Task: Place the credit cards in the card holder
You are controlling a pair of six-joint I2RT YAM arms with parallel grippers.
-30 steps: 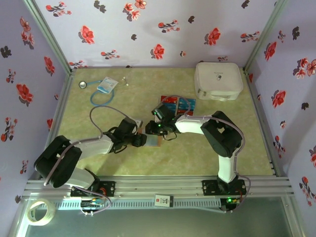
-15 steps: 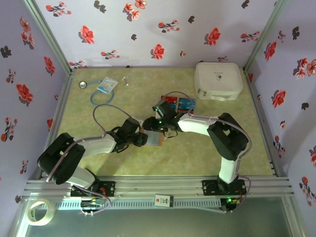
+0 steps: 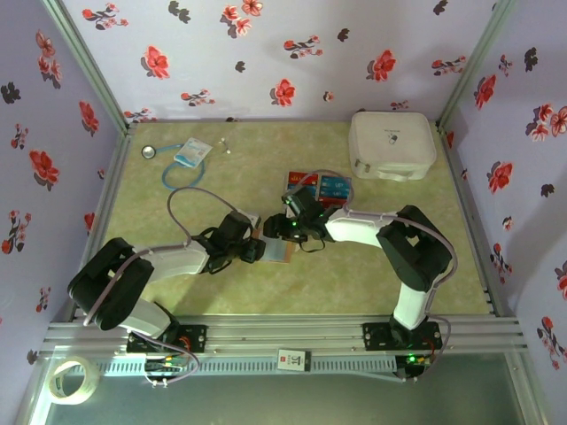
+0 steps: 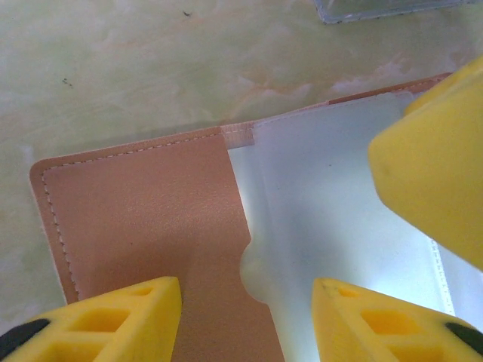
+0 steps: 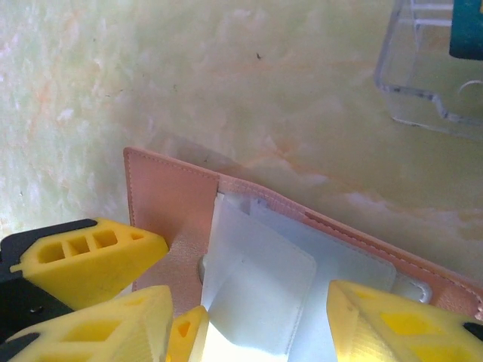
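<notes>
Card holder (image 3: pixel 278 252) lies opened flat on the green table (image 3: pixel 354 266), near the middle, between the two arms. Tan leather side to the left, clear plastic pockets (image 4: pixel 332 226) to the right, seen from the left wrist.

Left gripper (image 3: pixel 255 251) sits at the holder's left edge. From its wrist camera the yellow fingers (image 4: pixel 113 317) stand spread, one over the leather flap, the other over the clear pocket; nothing pinched between them. Cannot tell whether the tips touch the holder.

Right gripper (image 3: pixel 283 231) sits at the holder's far edge, close against the left one. Its own fingers (image 5: pixel 407 324) are only partly open; a clear pocket sleeve (image 5: pixel 256 279) lies between them, not clamped. One right finger shows in the left wrist view, over the pocket's right part.

Credit cards (image 3: pixel 330 187), red and blue, lie side by side just beyond the holder, in a clear tray (image 5: pixel 423 75), partly hidden by the right arm. No card visible in the pockets.

White case (image 3: pixel 392 144) at far right; blue-white packet with cord (image 3: pixel 190 152) at far left, both well apart from the holder
</notes>
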